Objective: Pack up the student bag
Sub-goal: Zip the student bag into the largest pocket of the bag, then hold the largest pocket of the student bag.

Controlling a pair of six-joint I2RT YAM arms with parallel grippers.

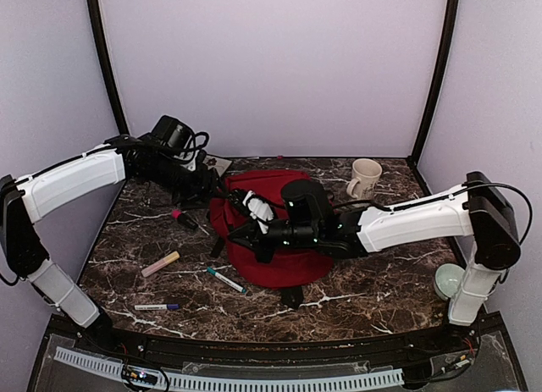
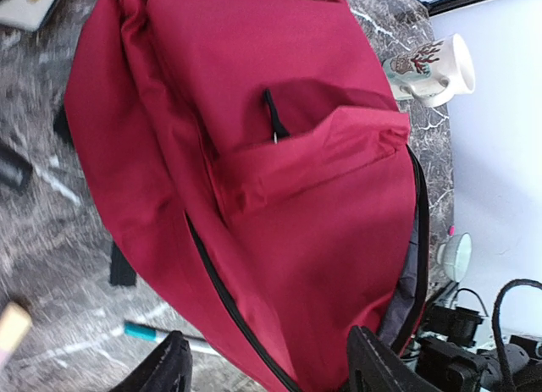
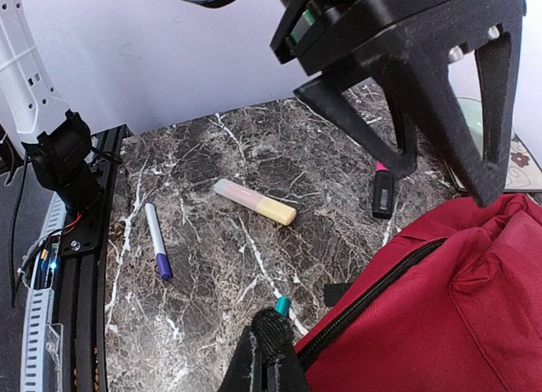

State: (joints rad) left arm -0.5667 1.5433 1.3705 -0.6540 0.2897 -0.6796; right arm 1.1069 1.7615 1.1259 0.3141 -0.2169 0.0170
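Observation:
The student bag [image 1: 279, 256] is a soft red backpack lying flat mid-table, filling the left wrist view [image 2: 279, 113] with its dark zipper and grey lining at the right edge. My left gripper [image 2: 267, 367] hovers open over the bag's back-left part [image 1: 223, 191], nothing between its fingers [image 2: 165, 367]. Seen from the right wrist, it hangs open above the bag [image 3: 445, 184]. My right gripper [image 3: 275, 345] is shut at the bag's [image 3: 457, 307] left edge, right where the zipper ends. Whether it pinches fabric there cannot be seen.
Left of the bag lie a yellow-pink highlighter [image 1: 160, 263], a teal marker [image 1: 224, 279], a purple marker [image 1: 157, 307] and a pink-black marker [image 1: 184, 218]. A cream mug [image 1: 365, 178] stands at the back right. A pale green bowl [image 1: 447, 282] sits by the right arm's base.

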